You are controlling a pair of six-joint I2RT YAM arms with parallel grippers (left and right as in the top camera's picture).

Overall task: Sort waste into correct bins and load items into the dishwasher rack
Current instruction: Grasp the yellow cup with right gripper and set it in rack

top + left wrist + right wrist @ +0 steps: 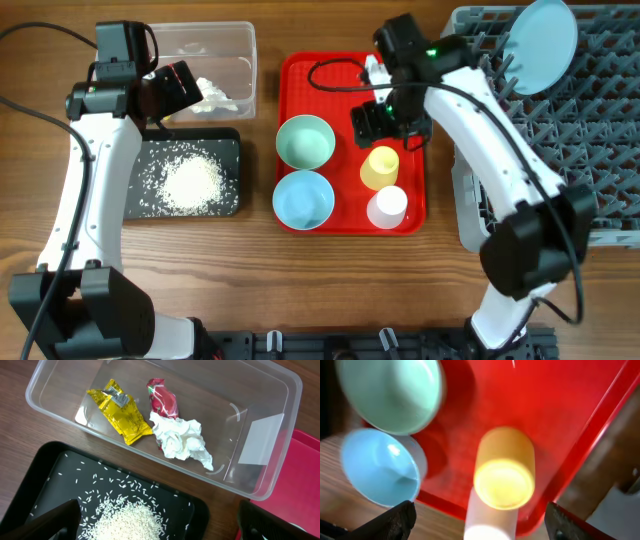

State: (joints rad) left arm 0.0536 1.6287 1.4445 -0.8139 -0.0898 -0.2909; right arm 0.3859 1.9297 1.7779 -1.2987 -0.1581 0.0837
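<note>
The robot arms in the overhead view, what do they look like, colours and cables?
The left arm and right arm have white links, black joints and black cables. The left gripper and right gripper are black; a green light glows by the right wrist.

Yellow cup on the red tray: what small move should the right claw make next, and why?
Probably lower the right gripper around the yellow cup and close. The gripper is open, the cup stands upright in line with its gap, and the cup is not yet in the dishwasher rack.
</note>
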